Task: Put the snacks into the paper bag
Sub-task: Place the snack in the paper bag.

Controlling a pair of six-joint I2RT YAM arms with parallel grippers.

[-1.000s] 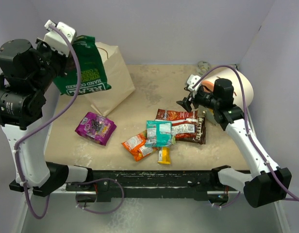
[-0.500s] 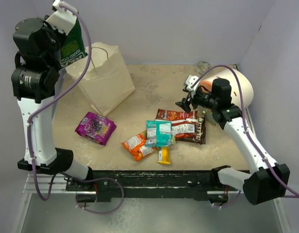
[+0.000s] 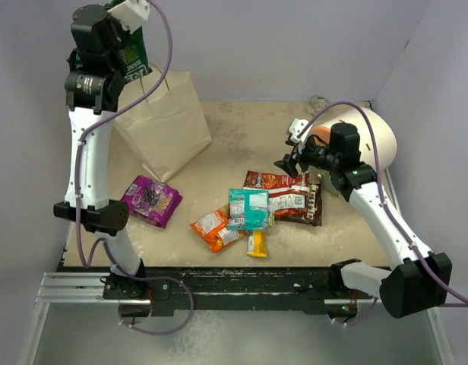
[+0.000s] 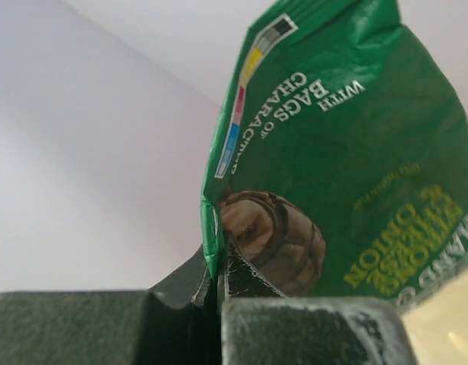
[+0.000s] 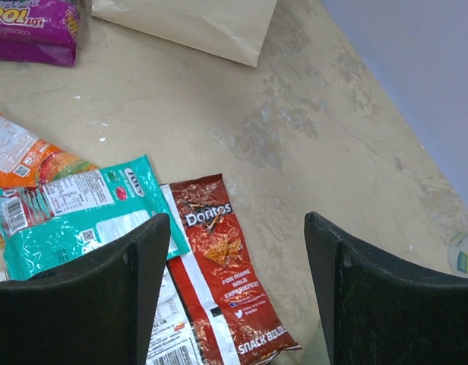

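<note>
At upper left we see the creased tan paper bag sitting on the mottled surface. Above it, our left end effector is pressed together, pinching the glossy green chip bag. Our right end effector hangs spread wide above a flat red packet.

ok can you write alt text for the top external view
The left gripper holds a green chip bag high up near the top of the tan paper bag at the far left of the table. The right gripper hangs open by a cluster of snack packets mid-table, with a purple pouch lying apart to their left.
</note>
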